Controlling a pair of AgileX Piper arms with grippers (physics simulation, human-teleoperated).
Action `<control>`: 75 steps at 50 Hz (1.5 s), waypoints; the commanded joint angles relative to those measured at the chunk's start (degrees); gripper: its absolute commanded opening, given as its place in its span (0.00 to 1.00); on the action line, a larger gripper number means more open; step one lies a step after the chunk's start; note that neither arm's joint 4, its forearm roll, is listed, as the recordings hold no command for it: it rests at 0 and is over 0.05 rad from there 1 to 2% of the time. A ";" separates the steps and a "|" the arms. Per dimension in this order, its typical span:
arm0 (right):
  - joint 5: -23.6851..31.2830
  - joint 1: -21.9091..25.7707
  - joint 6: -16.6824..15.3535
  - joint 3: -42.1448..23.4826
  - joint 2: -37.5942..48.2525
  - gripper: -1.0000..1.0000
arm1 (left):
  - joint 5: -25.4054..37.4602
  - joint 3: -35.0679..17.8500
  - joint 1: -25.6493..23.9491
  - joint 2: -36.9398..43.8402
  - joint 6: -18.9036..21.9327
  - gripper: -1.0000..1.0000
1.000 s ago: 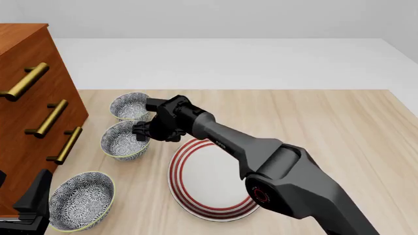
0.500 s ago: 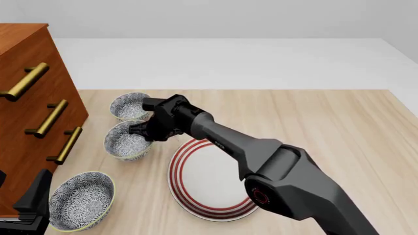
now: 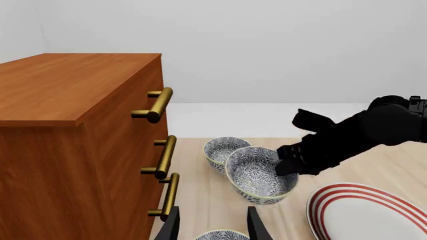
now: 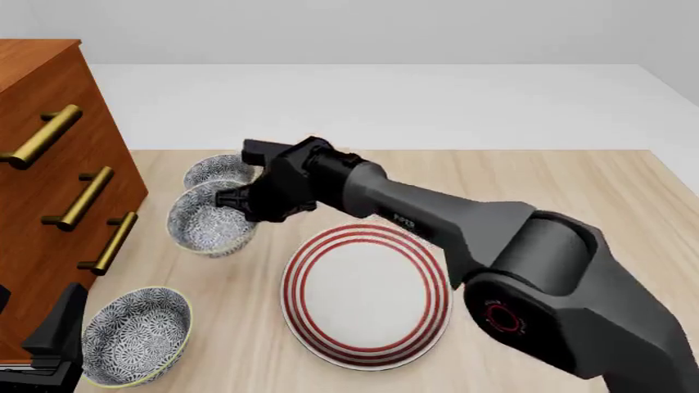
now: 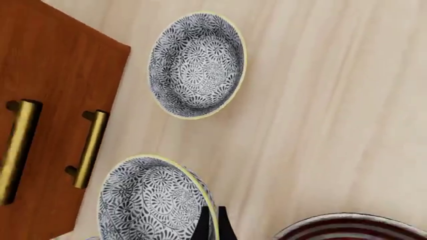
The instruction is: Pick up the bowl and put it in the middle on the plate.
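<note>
Here the right claw (image 4: 242, 205) is clamped shut on the rim of the bowl (image 4: 209, 228), one finger inside and one outside, holding it tilted and raised above the worktop (image 4: 546, 196). The bowl hangs between the wooden drawer cabinet (image 4: 49, 164) and the plate (image 4: 366, 296), near the plate's far-left edge but not over it. A second patterned bowl (image 4: 216, 173) sits just behind it; a third (image 4: 133, 336) rests nearer the camera. The left claw (image 3: 212, 227) stands open and holds nothing, low beside the cabinet.
</note>
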 commanded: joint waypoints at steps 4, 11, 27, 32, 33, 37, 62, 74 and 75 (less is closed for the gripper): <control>-8.42 -3.18 -0.47 22.65 -20.56 0.00 | 0.00 0.00 0.00 0.00 0.00 1.00; -9.87 -8.49 -3.00 31.47 -29.64 0.00 | 0.00 0.00 0.00 0.00 0.00 1.00; -14.14 -17.44 -4.50 53.68 -44.50 0.00 | 0.00 0.00 0.00 0.00 0.00 1.00; -15.51 -19.18 -3.32 58.35 -46.84 0.00 | 0.00 0.00 0.00 0.00 0.00 1.00; -15.67 -18.98 -3.28 59.13 -47.31 0.00 | 0.00 0.00 0.00 0.00 0.00 1.00; -16.48 -19.07 -2.91 61.74 -48.40 0.00 | 0.00 0.00 0.00 0.00 0.00 1.00; -22.29 -17.38 -0.86 68.46 -43.01 0.00 | 0.00 0.00 0.00 0.00 0.00 1.00; -24.80 -16.20 -0.34 69.34 -39.26 0.00 | 0.00 0.00 0.00 0.00 0.00 1.00; -24.87 -16.19 -0.34 69.32 -39.06 0.00 | 0.00 0.00 0.00 0.00 0.00 1.00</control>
